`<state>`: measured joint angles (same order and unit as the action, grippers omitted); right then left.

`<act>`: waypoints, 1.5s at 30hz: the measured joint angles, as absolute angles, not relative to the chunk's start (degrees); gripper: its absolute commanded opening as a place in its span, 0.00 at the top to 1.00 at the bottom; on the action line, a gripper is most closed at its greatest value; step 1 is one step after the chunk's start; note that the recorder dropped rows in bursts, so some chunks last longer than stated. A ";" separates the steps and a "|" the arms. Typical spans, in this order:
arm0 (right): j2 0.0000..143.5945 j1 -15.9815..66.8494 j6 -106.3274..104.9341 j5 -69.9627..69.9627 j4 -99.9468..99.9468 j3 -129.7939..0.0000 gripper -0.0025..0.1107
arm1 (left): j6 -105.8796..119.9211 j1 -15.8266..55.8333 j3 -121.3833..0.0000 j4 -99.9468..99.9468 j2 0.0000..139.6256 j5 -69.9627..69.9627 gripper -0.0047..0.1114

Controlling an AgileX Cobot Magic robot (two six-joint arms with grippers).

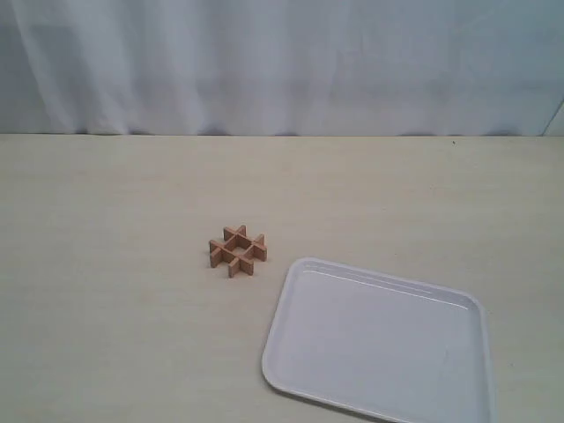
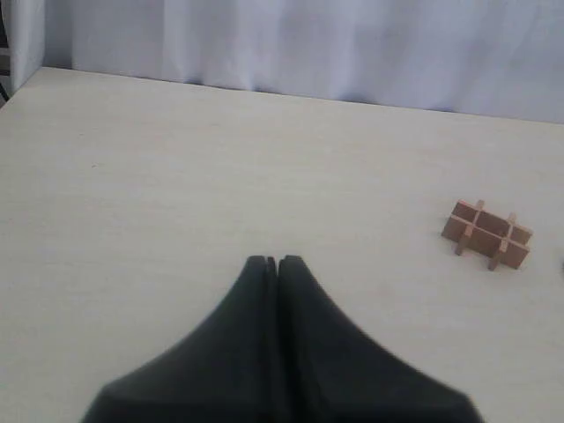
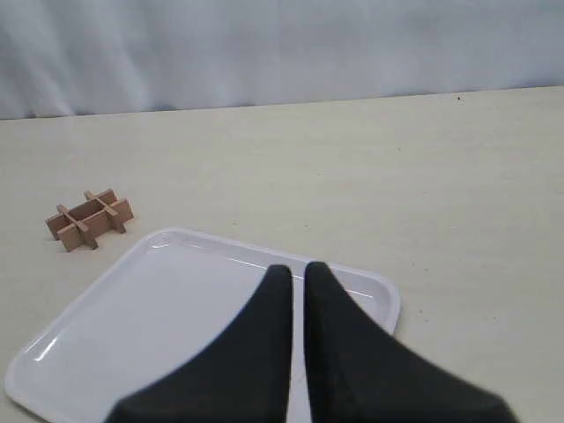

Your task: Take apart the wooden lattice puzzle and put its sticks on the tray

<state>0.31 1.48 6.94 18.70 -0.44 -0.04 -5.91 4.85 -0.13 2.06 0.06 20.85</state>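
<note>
The wooden lattice puzzle [image 1: 237, 250] stands whole on the table, a small reddish-brown hash of four interlocked sticks, just off the tray's far-left corner. It also shows in the left wrist view as the puzzle [image 2: 487, 234] and in the right wrist view as the puzzle [image 3: 89, 218]. The white tray [image 1: 379, 344] lies bare at the front right. My left gripper [image 2: 275, 262] is shut and holds nothing, well away from the puzzle. My right gripper [image 3: 298, 269] hovers short of the tray [image 3: 159, 308], its fingers together but for a thin slit, with nothing held. Neither gripper shows in the exterior view.
A pale wooden table [image 1: 106, 203] carries everything, with a white curtain [image 1: 282, 62] hanging behind its far edge. The tray's front edge runs out of the exterior view at the bottom.
</note>
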 measured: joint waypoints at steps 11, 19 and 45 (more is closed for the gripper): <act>0.31 1.48 6.94 18.70 -0.44 -0.04 0.94 | -5.91 4.85 -0.13 2.06 0.06 20.85 0.96; 0.31 1.48 6.94 -8.39 -0.44 -0.04 0.94 | -5.91 4.85 -0.13 2.06 0.06 20.85 0.96; 18.77 1.48 30.69 -36.08 -3.92 -21.74 0.94 | -5.91 4.85 -0.13 2.06 0.06 20.85 0.96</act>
